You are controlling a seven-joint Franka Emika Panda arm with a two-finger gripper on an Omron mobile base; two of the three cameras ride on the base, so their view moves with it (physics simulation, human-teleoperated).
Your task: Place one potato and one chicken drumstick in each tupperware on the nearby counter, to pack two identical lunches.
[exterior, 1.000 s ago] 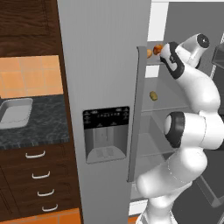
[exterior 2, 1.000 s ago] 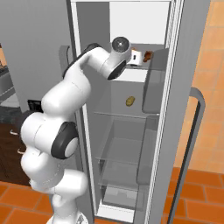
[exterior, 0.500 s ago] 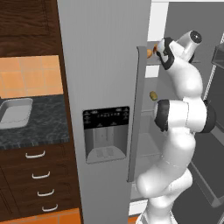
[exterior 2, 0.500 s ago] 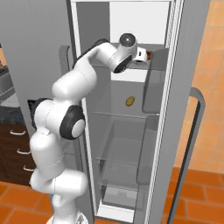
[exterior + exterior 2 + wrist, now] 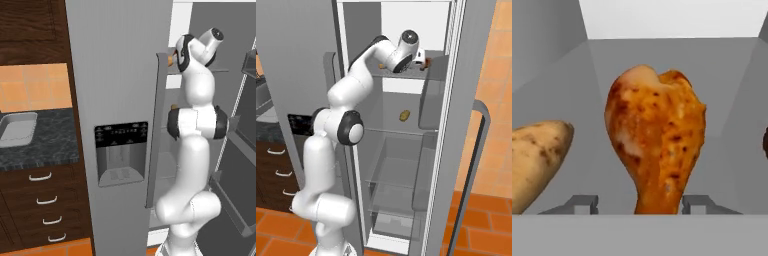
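Note:
In the hand view an orange-brown chicken drumstick (image 5: 654, 135) stands fat end up on the fridge's top shelf. My gripper (image 5: 638, 204) is open, and its thin end sits between the fingertips (image 5: 582, 202) with a gap on each side. A yellow-orange potato (image 5: 537, 160) lies to its left. At the right edge a sliver of the darker drumstick (image 5: 765, 142) shows. From the right base, the gripper (image 5: 422, 57) is deep in the top shelf beside the dark drumstick (image 5: 427, 62). The olive-tan potato (image 5: 404, 115) lies one shelf lower. One tupperware (image 5: 17, 131) rests on the counter (image 5: 47, 147).
The closed left fridge door (image 5: 117, 100) with its dispenser stands between the arm and the counter. The open right door (image 5: 471, 130) hangs on the arm's other side. Shelf walls close in around the hand. Drawers (image 5: 42, 200) sit under the counter.
The arm has straightened and pushed the hand deeper into the top shelf, toward the orange-brown drumstick. The food on the shelves has not moved.

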